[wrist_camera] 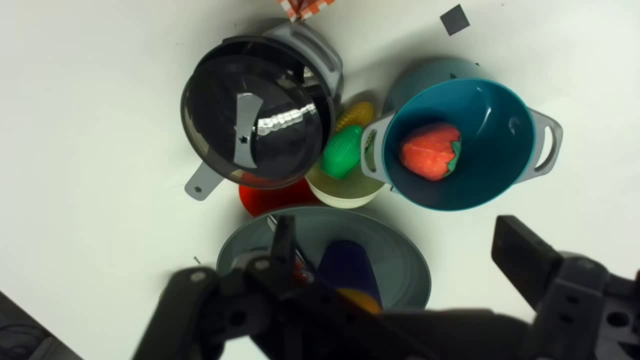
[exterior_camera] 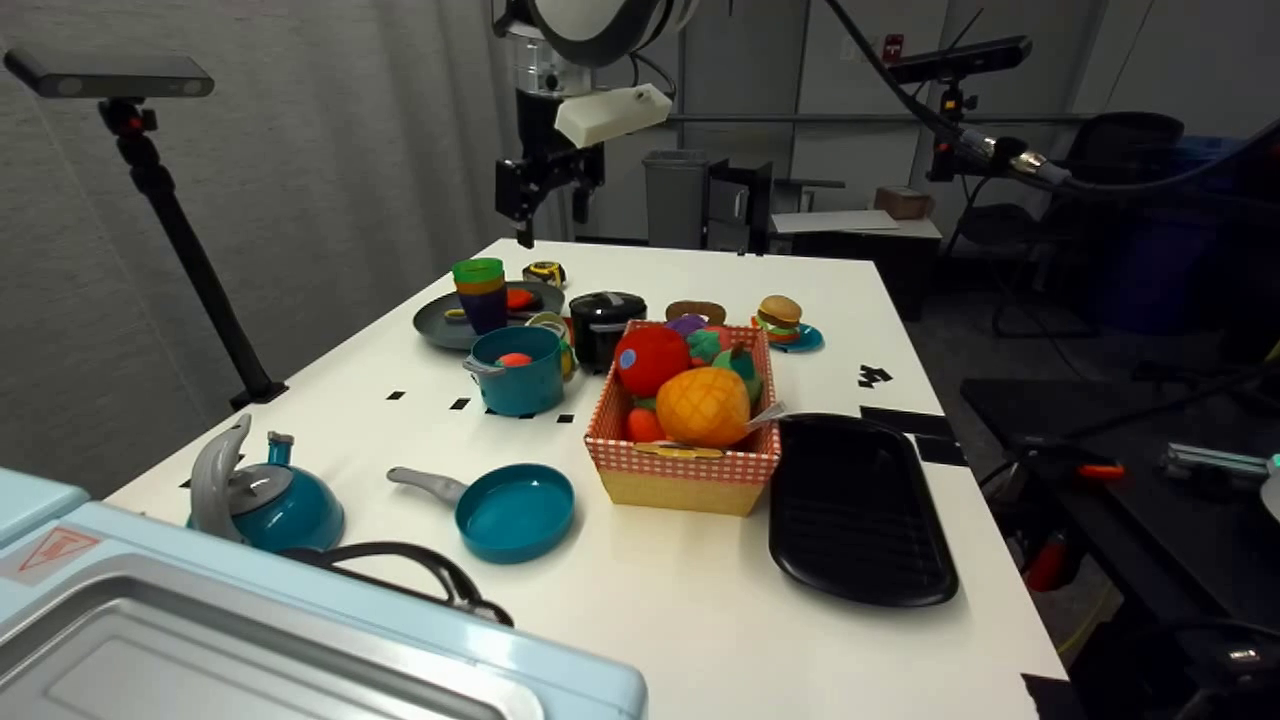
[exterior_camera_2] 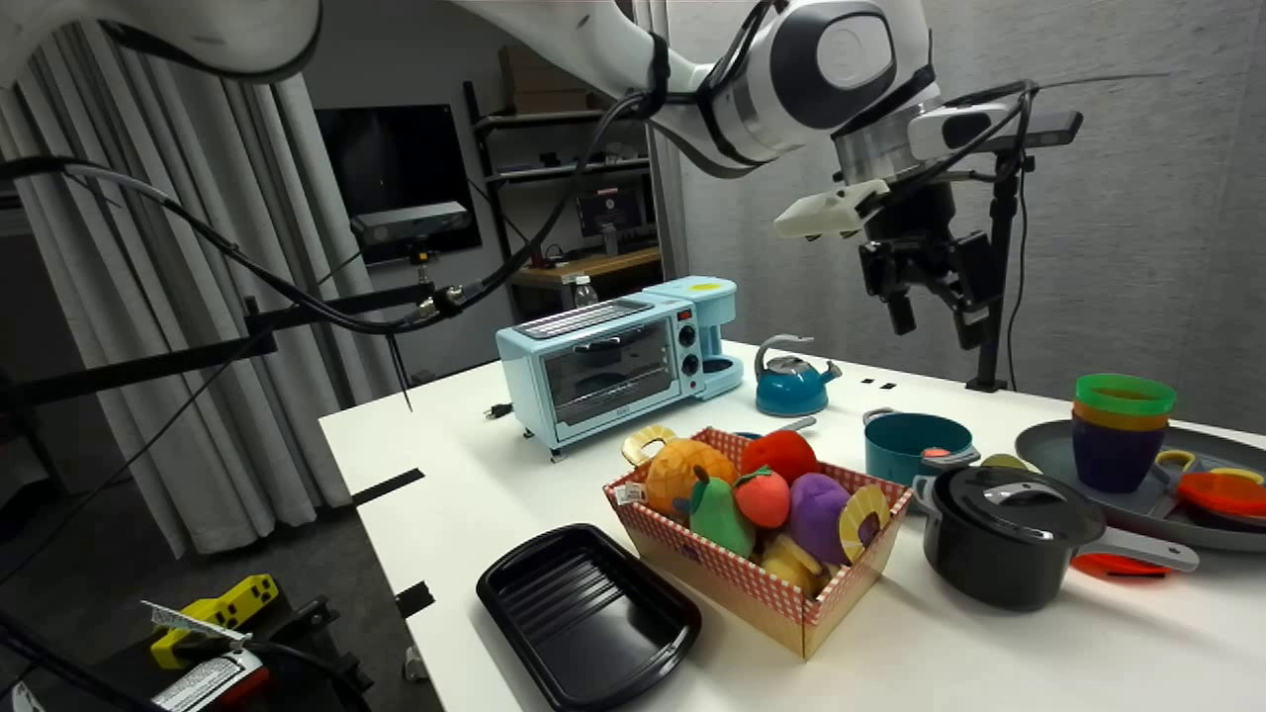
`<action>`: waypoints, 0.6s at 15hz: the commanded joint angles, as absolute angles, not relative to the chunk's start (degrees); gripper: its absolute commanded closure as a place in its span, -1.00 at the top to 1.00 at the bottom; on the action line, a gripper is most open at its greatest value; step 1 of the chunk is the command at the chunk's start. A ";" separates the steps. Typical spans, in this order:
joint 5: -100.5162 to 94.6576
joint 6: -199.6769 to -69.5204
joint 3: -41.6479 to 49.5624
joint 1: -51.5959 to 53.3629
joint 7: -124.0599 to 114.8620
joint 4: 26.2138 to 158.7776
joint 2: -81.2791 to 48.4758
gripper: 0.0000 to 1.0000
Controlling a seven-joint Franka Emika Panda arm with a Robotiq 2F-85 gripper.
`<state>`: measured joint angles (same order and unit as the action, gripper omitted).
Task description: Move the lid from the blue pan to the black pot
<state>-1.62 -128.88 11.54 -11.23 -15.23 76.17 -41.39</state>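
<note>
My gripper high above the table, fingers spread wide, the lid below and to one side of them, on the black pot, the blue pan lying uncovered, farther from my gripper than the pot

- I count one black pot and, near it, one teal pot.
- One lid, on the black pot.
- One blue pan, well apart from the black pot.
- One basket, just beside the black pot.
- Three stacked cups, near the black pot.
- One grey plate, near the black pot.
- One kettle, one toaster oven and one black tray, each well apart from the black pot.
- One gripper of mine, with two fingers, higher than the black pot.
</note>
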 commanded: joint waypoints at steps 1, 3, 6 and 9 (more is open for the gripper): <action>-4.51 -134.25 12.52 -8.90 -14.15 89.78 -31.84 1.00; -6.27 -137.03 12.99 -7.82 -14.90 94.76 -28.37 1.00; -8.18 -140.74 13.16 -6.75 -15.42 102.65 -22.72 1.00; -9.46 -143.88 13.26 -6.07 -15.86 110.51 -17.45 1.00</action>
<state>-7.17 -139.70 12.07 -7.71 -15.24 99.72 -25.17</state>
